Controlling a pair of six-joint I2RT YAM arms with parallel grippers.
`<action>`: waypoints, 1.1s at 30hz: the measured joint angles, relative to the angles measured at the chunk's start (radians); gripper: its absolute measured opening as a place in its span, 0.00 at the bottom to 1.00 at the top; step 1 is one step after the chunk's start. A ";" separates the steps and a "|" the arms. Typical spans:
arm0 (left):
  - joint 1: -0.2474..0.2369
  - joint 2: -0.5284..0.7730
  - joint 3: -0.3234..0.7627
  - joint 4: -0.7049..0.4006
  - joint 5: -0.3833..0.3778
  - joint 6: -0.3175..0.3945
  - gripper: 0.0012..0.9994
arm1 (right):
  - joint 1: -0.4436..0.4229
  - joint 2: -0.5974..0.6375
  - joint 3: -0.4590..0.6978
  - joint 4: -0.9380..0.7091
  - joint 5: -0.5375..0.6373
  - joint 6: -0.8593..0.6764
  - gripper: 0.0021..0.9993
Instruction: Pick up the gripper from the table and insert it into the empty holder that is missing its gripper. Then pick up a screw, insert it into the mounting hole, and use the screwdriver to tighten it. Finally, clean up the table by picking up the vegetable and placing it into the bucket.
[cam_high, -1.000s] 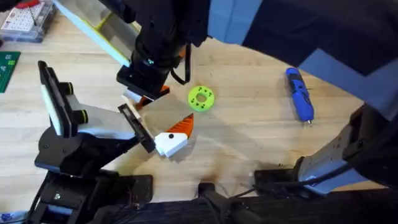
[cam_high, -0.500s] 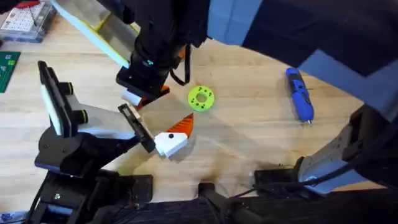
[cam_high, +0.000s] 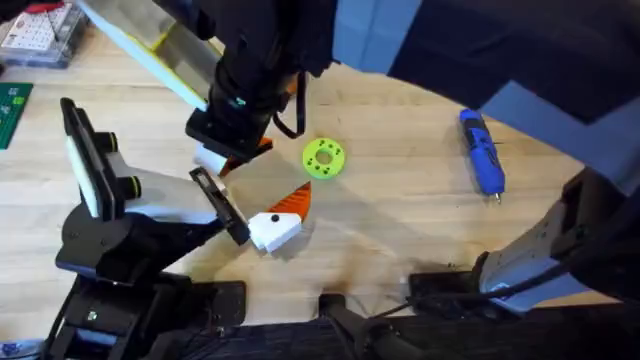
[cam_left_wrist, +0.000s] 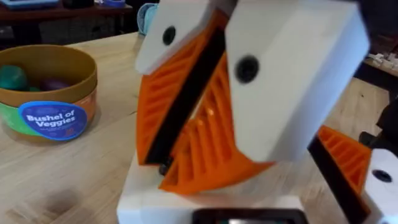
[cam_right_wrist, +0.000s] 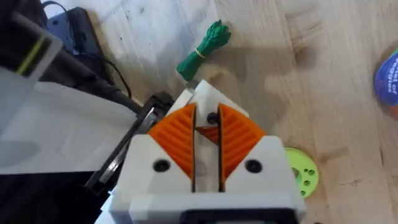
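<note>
Overhead, pale wooden table (cam_high: 400, 220), right tool (cam_right_wrist: 207, 134) clamped on the gripper (cam_right_wrist: 202, 93), left tool (cam_left_wrist: 199, 112) impossible to tell

Bucket (cam_left_wrist: 48, 93) cut by frame edge; contents blurred.

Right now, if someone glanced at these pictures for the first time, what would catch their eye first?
Probably the bright green disc at mid-table, with an orange-and-white finger piece just in front of it on the left gripper. To the right lies the blue screwdriver. In the left wrist view, a tub labelled Bushel of Veggies stands on the table.
</note>
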 joint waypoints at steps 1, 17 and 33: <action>0.000 0.000 0.000 0.000 0.000 0.000 0.99 | 0.000 0.000 0.001 -0.002 -0.001 0.000 0.19; 0.000 0.000 0.000 0.001 0.000 0.005 0.99 | -0.032 0.000 0.027 -0.012 0.008 0.001 0.45; 0.000 0.000 0.000 0.001 -0.003 0.005 0.99 | -0.086 0.000 0.035 -0.012 0.015 0.011 0.99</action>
